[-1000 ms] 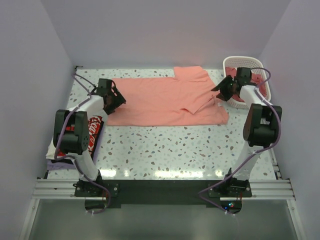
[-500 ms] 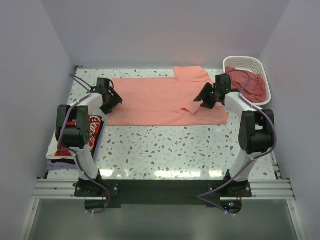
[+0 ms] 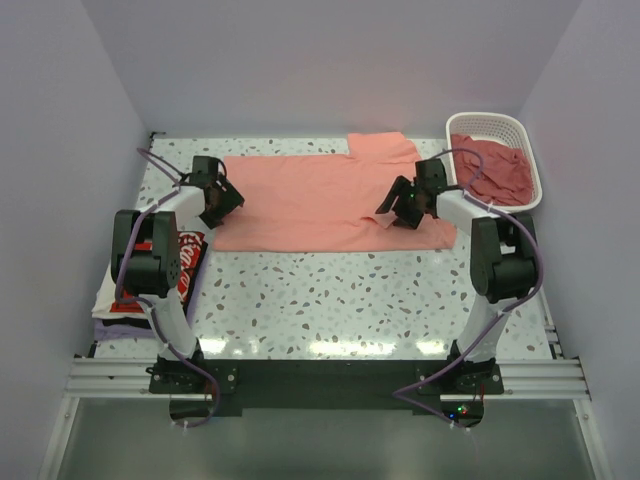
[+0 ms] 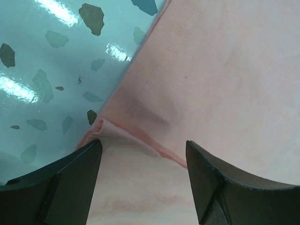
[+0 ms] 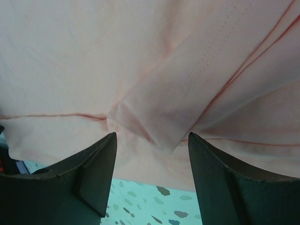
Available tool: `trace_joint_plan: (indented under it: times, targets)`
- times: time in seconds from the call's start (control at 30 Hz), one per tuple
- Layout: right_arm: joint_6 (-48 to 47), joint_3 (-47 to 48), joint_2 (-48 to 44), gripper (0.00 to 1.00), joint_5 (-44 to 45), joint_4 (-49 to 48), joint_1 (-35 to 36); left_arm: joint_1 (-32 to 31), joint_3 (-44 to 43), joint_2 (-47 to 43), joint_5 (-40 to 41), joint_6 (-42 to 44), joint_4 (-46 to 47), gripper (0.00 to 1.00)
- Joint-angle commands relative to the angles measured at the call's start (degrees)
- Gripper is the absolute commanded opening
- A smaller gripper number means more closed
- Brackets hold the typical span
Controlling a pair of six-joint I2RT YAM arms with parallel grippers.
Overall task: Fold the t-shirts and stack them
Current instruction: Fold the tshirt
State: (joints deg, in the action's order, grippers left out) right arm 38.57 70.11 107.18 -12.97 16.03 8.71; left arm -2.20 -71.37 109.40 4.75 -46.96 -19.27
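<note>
Lies flat along the table, long axis left to right: salmon t-shirt. Directly beneath left gripper, its hem corner; beneath right gripper, the folded sleeve flap (both jaws gaping, nothing pinched).

T-shirt lies left of basket

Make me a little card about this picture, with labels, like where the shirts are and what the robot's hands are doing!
Spread shirt: pink t-shirt, flat on the table
Left hand: open, over the shirt's left edge
Right hand: open, over a folded sleeve
Basket: white, far right, pink shirts inside
Pile: logo shirt on top, near left edge
</note>
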Motion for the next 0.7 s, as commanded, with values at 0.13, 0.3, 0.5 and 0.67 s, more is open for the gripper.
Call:
trace_joint_plan:
  times: [0.13, 0.3, 0.5, 0.67]
  targets:
    - [1.77, 1.26, 2.51, 0.66, -0.74, -3.73, 1.13, 1.40, 0.45, -2.27, -1.15, -0.50, 0.99, 0.76]
    - [2.39, 3.80, 4.18, 0.66, -1.44, -3.20, 1.57, 1.67, 0.45, -3.32, -2.03, -0.50, 1.07, 0.76]
    - [2.57, 7.67, 5.76, 0.66, -1.97, -2.32, 2.01, 1.93, 0.01, -6.22, -3.00, -0.06, 1.16, 0.76]
    - [2.65, 12.67, 8.75, 0.66, -2.93, -1.44, 2.45, 2.11, -0.26, -9.64, -4.49, -0.06, 0.55, 0.76]
